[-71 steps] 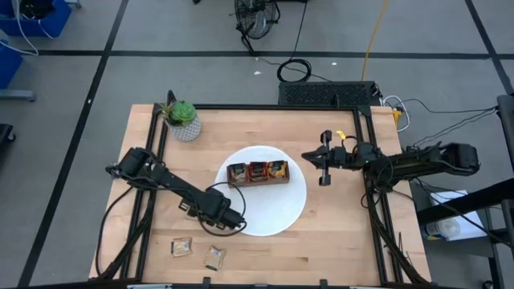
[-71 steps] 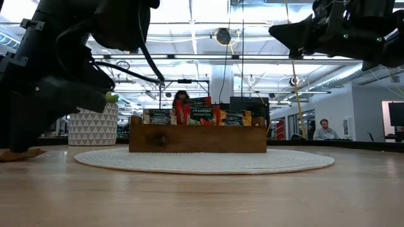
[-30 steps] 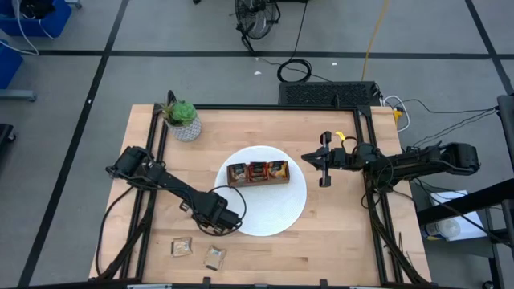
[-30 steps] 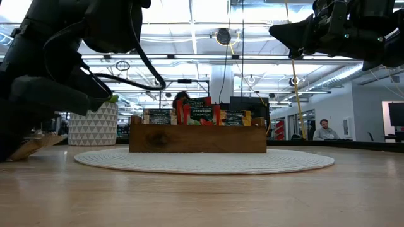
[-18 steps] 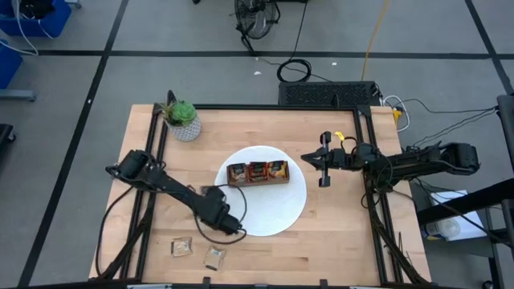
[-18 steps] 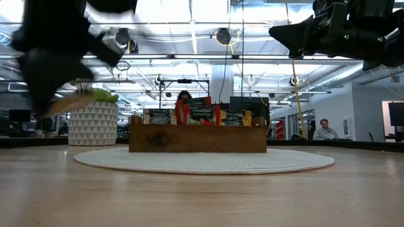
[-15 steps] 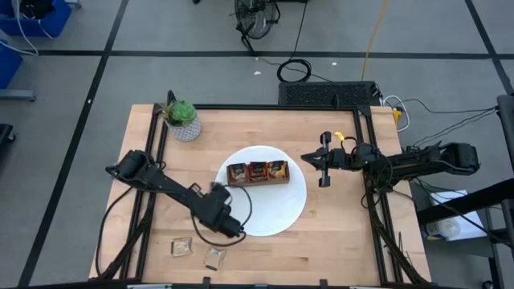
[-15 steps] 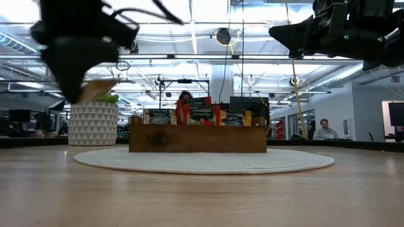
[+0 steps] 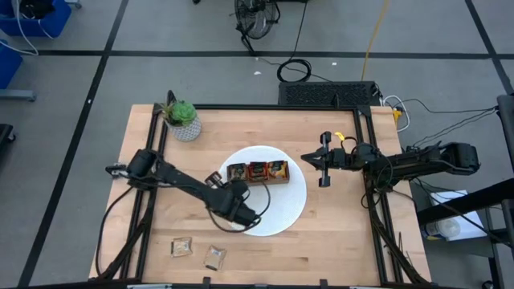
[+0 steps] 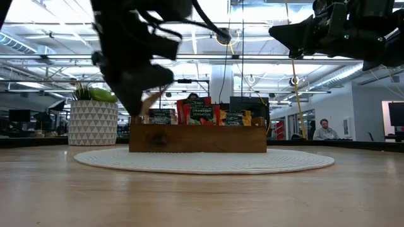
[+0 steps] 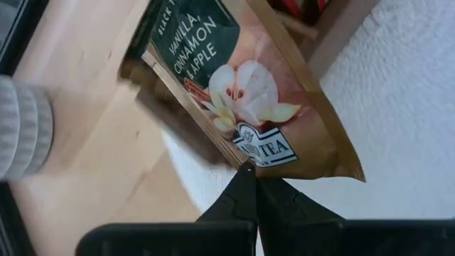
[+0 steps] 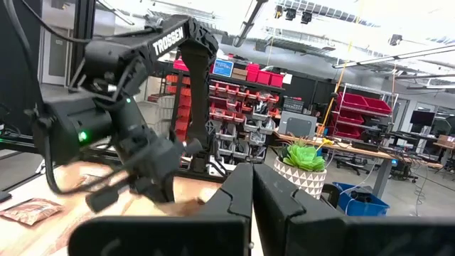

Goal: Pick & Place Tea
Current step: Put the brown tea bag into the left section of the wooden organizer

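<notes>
Tea sachet (image 11: 245,92), thin, light and floppy, looks best held by an edge, as the left gripper (image 11: 249,171) holds it now: fingers pinched shut on its bottom rim, above the plate (image 9: 291,210) at the tray's (image 9: 259,172) nine o'clock end. The right gripper (image 9: 323,160), shut and empty, waits at three o'clock.

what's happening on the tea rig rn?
The left gripper is shut on a beige-brown vanilla, cinnamon and apple tea sachet, holding it over the left end of the brown wooden tray on the round white plate. The tray already holds sachets. Two more pale sachets lie on the table's front left. The right gripper is shut, waiting right of the plate.
</notes>
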